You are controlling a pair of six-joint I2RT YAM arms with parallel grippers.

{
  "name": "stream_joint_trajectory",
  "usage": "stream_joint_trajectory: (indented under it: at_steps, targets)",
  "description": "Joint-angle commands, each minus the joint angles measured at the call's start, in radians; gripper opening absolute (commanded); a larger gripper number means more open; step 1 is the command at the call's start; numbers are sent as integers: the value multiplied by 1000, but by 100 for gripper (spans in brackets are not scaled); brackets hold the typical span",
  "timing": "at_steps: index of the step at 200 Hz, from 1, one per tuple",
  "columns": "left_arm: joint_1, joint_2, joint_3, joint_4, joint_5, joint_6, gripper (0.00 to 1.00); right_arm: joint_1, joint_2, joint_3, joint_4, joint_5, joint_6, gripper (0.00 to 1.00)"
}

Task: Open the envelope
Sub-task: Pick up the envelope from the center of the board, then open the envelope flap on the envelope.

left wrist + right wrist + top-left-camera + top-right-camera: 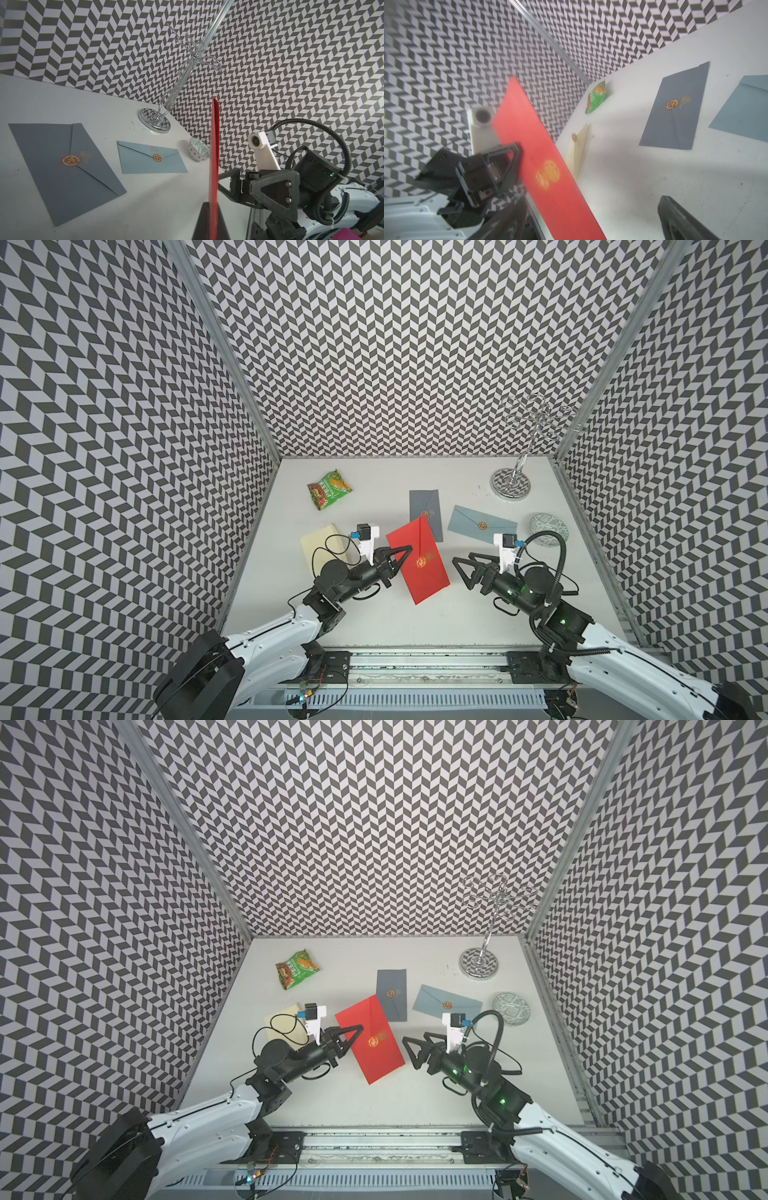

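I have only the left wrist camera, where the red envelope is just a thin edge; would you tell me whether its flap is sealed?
Observer: Yes. In both top views the red envelope shows its flap side, and the flap looks closed under a gold seal.
Operator: Thank you. Is the right hand touching it?
Observer: No. The right hand is open and stands apart from the envelope's nearest edge.
Operator: Is anything lying behind my camera?
Observer: A cream envelope lies flat on the table, partly hidden beneath the left arm.
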Motion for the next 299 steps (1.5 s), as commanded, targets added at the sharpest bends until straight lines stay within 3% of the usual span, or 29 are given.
stream_joint_trajectory:
  at_steps: [1,38,84,106,145,173,216,258,299]
  targets:
    - [-92,20,72,-97,-184,88,0,-3,-57,-81,74,41,113,100]
    - [-197,72,143,-147,-302,119,0,-3,0,51,-58,30,1,89]
    - [-284,95,183,-188,-435,150,0,17,78,140,-174,71,-1,78]
    - [-311,99,218,-255,-487,163,0,92,104,198,-250,202,-1,75]
    - [-348,104,208,-238,-528,168,0,326,206,328,-426,570,46,76]
    - [-358,113,223,-243,-515,196,0,400,283,395,-490,677,95,76]
    - [-364,136,253,-285,-512,219,0,417,324,413,-488,688,116,78]
    - [-374,153,267,-306,-509,239,0,416,250,331,-420,715,172,77]
    - [-378,154,274,-317,-502,239,0,412,212,308,-355,643,91,78]
